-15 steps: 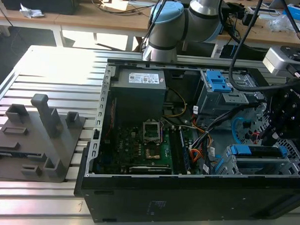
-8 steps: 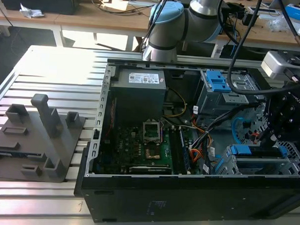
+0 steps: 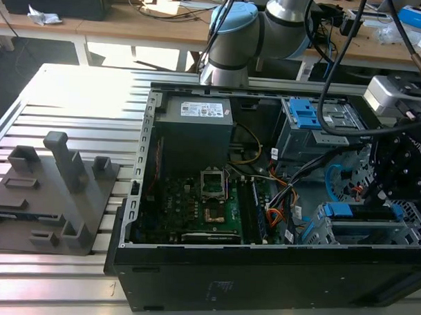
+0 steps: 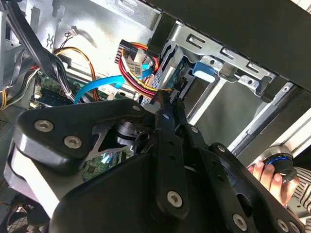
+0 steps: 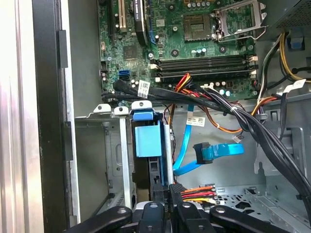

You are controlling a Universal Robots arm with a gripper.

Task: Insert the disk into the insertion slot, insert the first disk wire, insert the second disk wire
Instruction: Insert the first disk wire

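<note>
The disk [image 5: 147, 139], in its blue caddy, sits inside the silver insertion slot [image 5: 112, 145]; the exterior view shows the disk [image 3: 354, 211] low on its right, in the slot [image 3: 320, 223]. My gripper [image 5: 167, 193] is at the disk's rear end, shut on the black plug of the first disk wire [image 5: 197, 192], a red, orange and yellow bundle. In the second wrist view the gripper [image 4: 169, 103] pinches that plug beside the caddy's blue handle [image 4: 203, 70]. The second disk wire [image 5: 214, 151], light blue, hangs loose near the disk with its plug free.
Thick black cable bundles [image 5: 252, 126] cross above the cage toward the motherboard [image 5: 194, 43]. The grey upper bay with a blue latch [image 3: 305, 114] stands behind. A person's hand [image 4: 266, 172] is outside the case. A grey fixture [image 3: 53, 193] lies on the exterior view's left.
</note>
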